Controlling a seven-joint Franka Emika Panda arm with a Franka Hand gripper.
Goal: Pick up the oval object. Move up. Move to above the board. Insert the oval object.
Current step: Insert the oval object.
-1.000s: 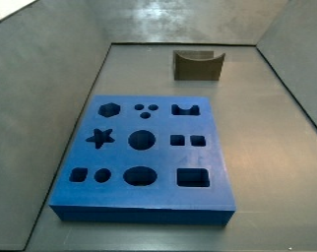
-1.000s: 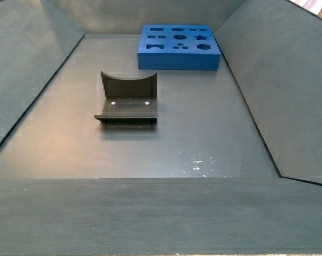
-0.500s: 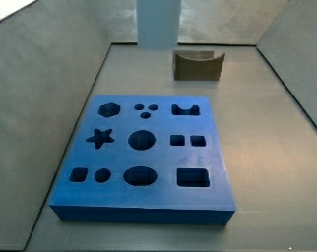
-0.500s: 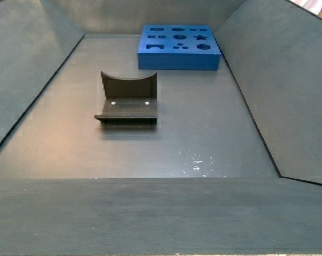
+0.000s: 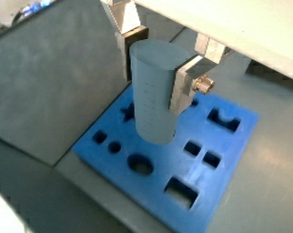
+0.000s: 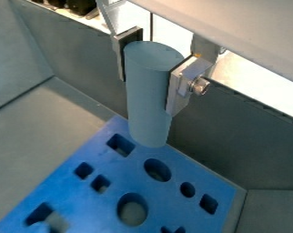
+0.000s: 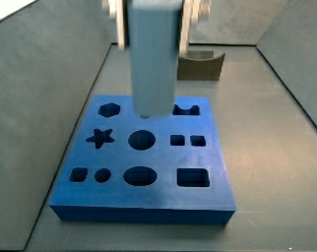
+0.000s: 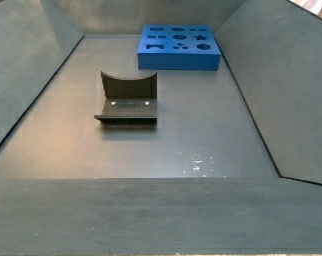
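Grey walls enclose a dull grey floor, where the dark L-shaped fixture [image 8: 126, 98] stands well apart from the bright blue rectangular board [image 7: 146, 157] with its many shaped holes. Above that board hangs the gripper [image 5: 159, 56], its silver fingers [image 6: 186, 80] clamped on the tall pale grey-blue oval object [image 6: 148, 91], upright with its long axis vertical, lower end clear of the board.
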